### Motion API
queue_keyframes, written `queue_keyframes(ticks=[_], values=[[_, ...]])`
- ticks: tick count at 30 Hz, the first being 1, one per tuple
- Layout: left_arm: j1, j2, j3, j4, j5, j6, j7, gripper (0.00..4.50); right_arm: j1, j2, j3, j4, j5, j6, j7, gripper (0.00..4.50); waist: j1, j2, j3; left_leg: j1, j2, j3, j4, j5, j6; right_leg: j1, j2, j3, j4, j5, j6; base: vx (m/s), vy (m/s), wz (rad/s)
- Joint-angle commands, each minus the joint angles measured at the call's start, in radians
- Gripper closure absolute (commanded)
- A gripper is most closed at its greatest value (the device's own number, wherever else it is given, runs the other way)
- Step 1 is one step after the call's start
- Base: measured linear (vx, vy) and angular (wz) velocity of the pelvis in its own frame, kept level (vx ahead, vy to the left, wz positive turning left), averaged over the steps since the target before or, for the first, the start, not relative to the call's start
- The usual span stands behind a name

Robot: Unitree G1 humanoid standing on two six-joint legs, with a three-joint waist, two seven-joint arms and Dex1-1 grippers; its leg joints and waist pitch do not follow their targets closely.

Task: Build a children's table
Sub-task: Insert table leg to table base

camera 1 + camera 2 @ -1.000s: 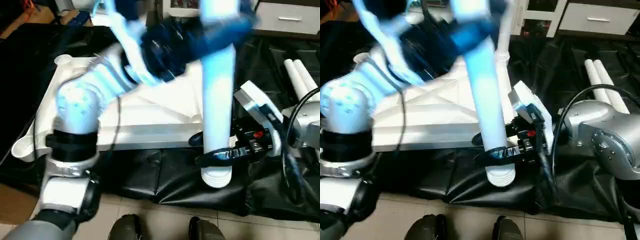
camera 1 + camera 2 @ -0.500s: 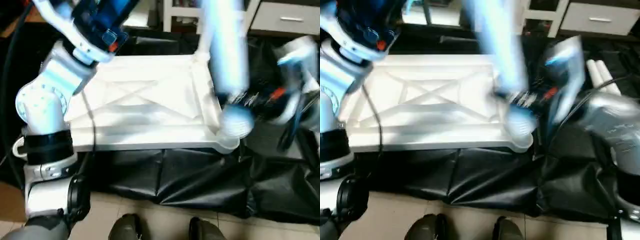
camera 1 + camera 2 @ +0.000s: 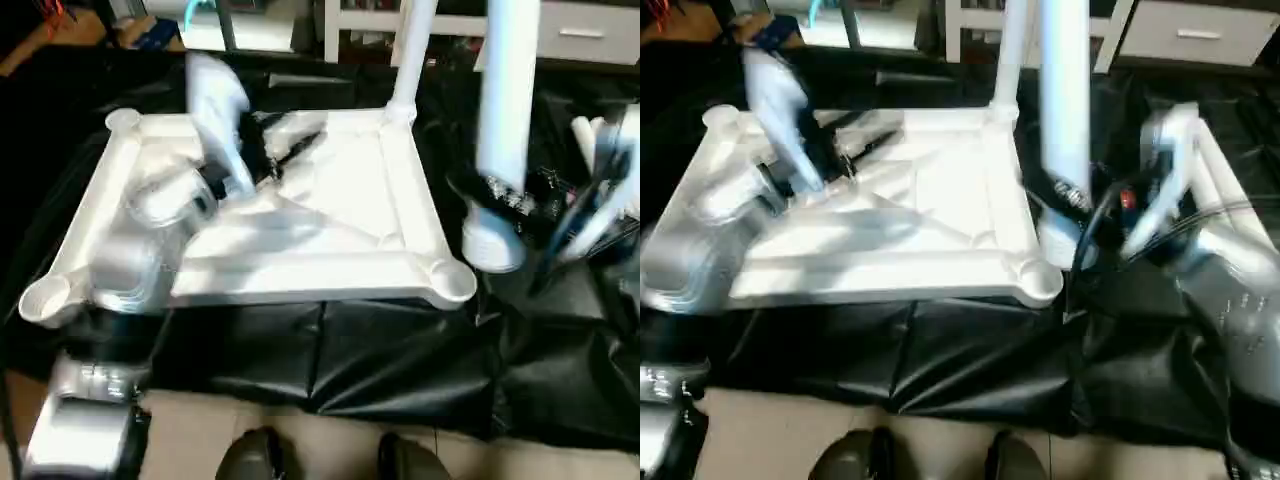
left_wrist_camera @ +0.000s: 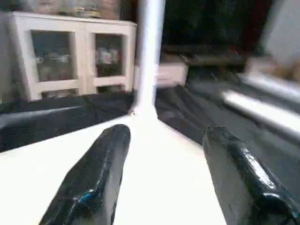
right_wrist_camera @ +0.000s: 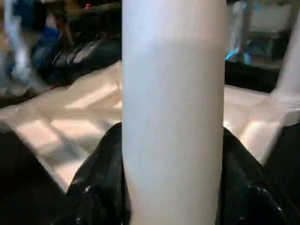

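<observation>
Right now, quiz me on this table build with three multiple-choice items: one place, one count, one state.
1. Where is the held leg's ribbed end?
A. just outside the near right corner socket
B. seated in the far left socket
C. lying on the floor tiles

2. How many legs already stand in the table top?
A. none
B. one
C. three

3. The right gripper is:
A. open and bare
B. shut on the held leg
C. resting on the table top

Key: A, the end hangs beside that socket; B, one standing leg rises from the far right corner; B, its fingers flank the tube.

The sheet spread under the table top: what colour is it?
Black, slightly glossy and creased. The sheet shows best in the left eye view, below the white table top.
</observation>
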Motion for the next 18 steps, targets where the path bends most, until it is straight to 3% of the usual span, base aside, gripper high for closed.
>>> queue_keyframes(ticks=[1, 4, 5, 7, 9, 13, 16, 18], values=[[-0.094, -0.028, 0.032, -0.029, -0.056, 0.007, 0.03, 1.65, -0.012, -0.002, 0.043, -0.061, -0.029, -0.043, -0.006, 2.64, -0.005, -0.011, -0.103, 0.036, 0.009, -0.008, -0.065, -0.176, 0.028, 0.057, -0.019, 0.013, -0.065, -0.218, -0.2, 0.0, 0.0, 0.0], [-0.142, -0.045, 0.003, -0.038, -0.051, -0.005, 0.013, 1.65, -0.013, -0.013, 0.081, -0.058, -0.052, -0.054, -0.004, 2.64, -0.003, -0.015, -0.096, 0.033, 0.009, -0.01, -0.068, -0.183, 0.039, 0.06, -0.021, 0.011, -0.068, -0.24, -0.2, 0.0, 0.0, 0.0], [-0.171, -0.055, -0.043, -0.055, -0.019, -0.01, -0.006, 1.65, -0.005, -0.023, 0.111, -0.05, -0.083, -0.073, 0.001, 2.64, -0.005, -0.015, -0.094, 0.032, 0.009, -0.01, -0.068, -0.186, 0.045, 0.06, -0.021, 0.011, -0.071, -0.248, -0.195, 0.0, 0.0, 0.0], [-0.178, -0.062, -0.056, -0.073, -0.011, -0.007, -0.011, 1.65, 0.002, -0.027, 0.123, -0.048, -0.103, -0.089, 0.005, 2.64, -0.007, -0.013, -0.097, 0.034, 0.01, -0.009, -0.068, -0.184, 0.048, 0.061, -0.021, 0.012, -0.073, -0.249, -0.186, 0.0, 0.0, 0.0], [-0.184, -0.09, -0.044, -0.16, -0.079, 0.044, -0.04, 1.65, 0.02, -0.03, 0.131, -0.042, -0.143, -0.117, 0.012, 2.64, -0.005, -0.007, -0.1, 0.033, 0.01, -0.009, -0.066, -0.155, 0.061, 0.062, -0.02, 0.012, -0.068, -0.193, -0.207, 0.0, 0.0, 0.0], [-0.176, -0.098, -0.021, -0.276, -0.235, 0.115, -0.101, 1.65, 0.031, -0.038, 0.132, -0.026, -0.169, -0.13, 0.001, 2.64, -0.007, -0.015, -0.101, 0.029, 0.009, -0.006, -0.063, -0.124, 0.087, 0.068, -0.019, 0.011, -0.059, -0.119, -0.259, 0.0, 0.0, 0.0], [-0.164, -0.102, -0.012, -0.313, -0.285, 0.139, -0.108, 1.65, 0.04, -0.045, 0.145, -0.014, -0.185, -0.146, 0.001, 2.64, -0.01, -0.012, -0.094, 0.032, 0.011, -0.005, -0.066, -0.161, 0.09, 0.066, -0.018, 0.01, -0.068, -0.184, -0.253, 0.0, 0.0, 0.0], [-0.157, -0.103, -0.006, -0.319, -0.266, 0.138, -0.1, 1.65, 0.043, -0.042, 0.148, -0.009, -0.194, -0.154, -0.001, 2.64, -0.014, -0.012, -0.091, 0.033, 0.012, -0.006, -0.07, -0.197, 0.076, 0.064, -0.018, 0.009, -0.076, -0.254, -0.225, 0.0, 0.0, 0.0]])
